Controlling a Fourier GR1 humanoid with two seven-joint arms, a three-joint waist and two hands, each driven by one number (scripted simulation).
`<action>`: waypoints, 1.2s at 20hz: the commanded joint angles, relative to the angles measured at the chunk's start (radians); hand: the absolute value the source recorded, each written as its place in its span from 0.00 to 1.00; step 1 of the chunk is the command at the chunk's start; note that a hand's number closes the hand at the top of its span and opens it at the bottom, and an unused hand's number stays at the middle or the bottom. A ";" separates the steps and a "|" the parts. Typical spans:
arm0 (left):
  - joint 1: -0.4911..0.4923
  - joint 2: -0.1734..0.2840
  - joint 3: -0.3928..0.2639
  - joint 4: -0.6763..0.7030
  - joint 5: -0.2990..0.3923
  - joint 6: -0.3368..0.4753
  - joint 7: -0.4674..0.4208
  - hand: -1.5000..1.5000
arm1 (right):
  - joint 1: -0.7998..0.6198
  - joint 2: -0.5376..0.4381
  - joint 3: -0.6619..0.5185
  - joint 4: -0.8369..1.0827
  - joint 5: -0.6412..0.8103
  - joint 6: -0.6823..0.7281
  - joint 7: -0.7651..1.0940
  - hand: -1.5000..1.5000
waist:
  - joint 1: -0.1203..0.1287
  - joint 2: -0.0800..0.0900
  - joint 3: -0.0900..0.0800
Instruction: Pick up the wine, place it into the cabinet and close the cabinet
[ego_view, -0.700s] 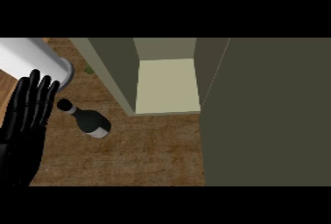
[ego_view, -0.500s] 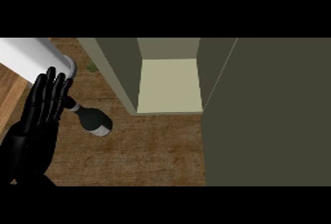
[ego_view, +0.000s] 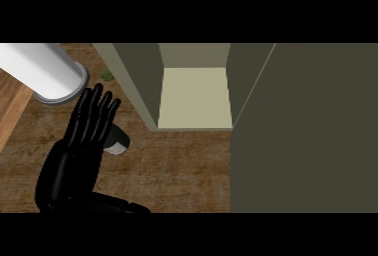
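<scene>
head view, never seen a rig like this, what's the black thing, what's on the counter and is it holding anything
This picture looks steeply down from the robot's head onto a brown wooden counter. The black shape at the left is a robot hand with its fingers straight. It lies over a dark wine bottle with a pale end, hiding most of it. The fingers are not curled round the bottle, so nothing is held. Beyond it stands an olive-green cabinet, open, with a pale shelf floor showing inside. The white cylinder at upper left is only partly in view; I cannot tell what it is.
</scene>
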 joint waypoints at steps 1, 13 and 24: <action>-0.059 -0.014 -0.054 -0.032 -0.001 0.080 0.093 0.00 | 0.004 -0.027 -0.042 -0.065 -0.093 0.031 0.089 0.00 | 0.004 0.001 0.000; 0.023 -0.012 -0.179 -0.205 -0.082 0.202 0.170 0.00 | -0.004 0.043 0.084 -0.204 0.017 -0.046 0.234 0.00 | 0.007 0.000 0.000; -0.054 0.011 -0.061 -0.298 -0.097 0.259 0.334 0.00 | -0.074 0.011 0.022 -0.287 -0.042 -0.092 0.373 0.00 | 0.003 -0.001 0.000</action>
